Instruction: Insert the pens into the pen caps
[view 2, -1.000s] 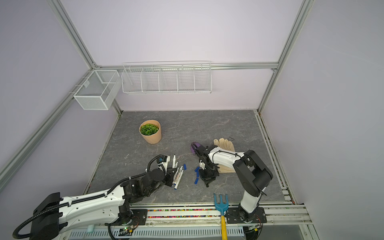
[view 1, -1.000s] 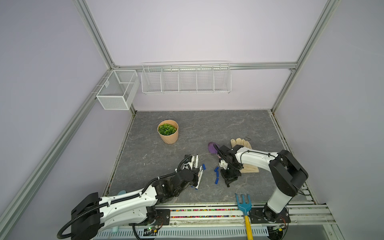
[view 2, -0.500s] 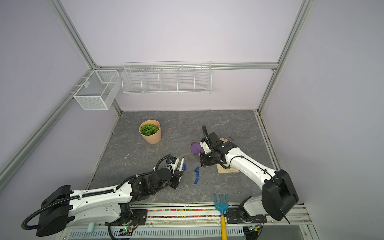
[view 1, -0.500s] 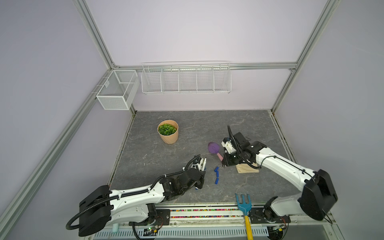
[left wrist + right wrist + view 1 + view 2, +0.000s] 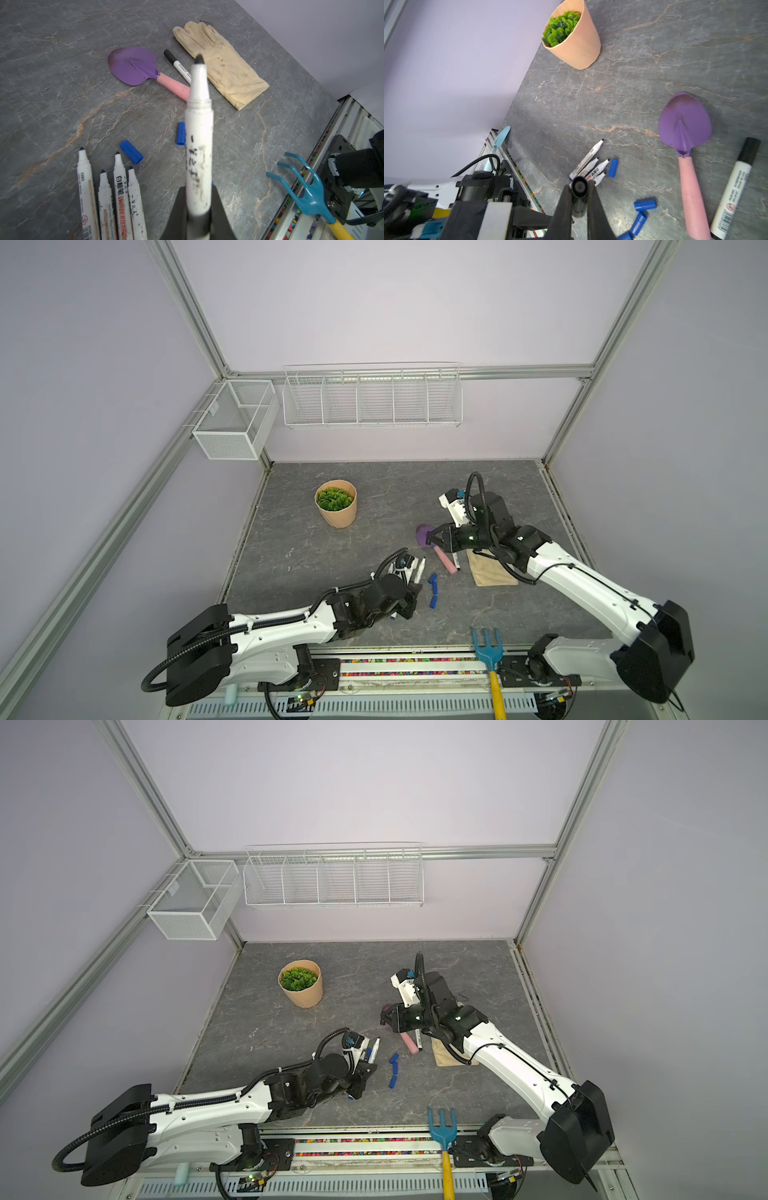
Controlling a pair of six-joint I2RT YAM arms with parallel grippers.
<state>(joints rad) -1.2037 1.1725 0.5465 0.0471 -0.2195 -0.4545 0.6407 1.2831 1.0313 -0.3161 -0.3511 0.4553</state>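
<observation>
Robot lab test cell, not a home or shop. Aluminium frame boxes in plain lilac walls. Left arm and right arm are mounted on a rail along the front edge of the grey tabletop. Wire rack and mesh bin hang at the back. Staged props: potted plant, trowel, glove, rake, pens.

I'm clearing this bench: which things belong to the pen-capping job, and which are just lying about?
Job: gripped uncapped white marker pen; four loose uncapped white pens; gripped black plastic cap; loose blue plastic caps.
Lying about: purple pink-handled trowel; cream fabric glove; potted green plant; blue yellow-handled rake.
</observation>
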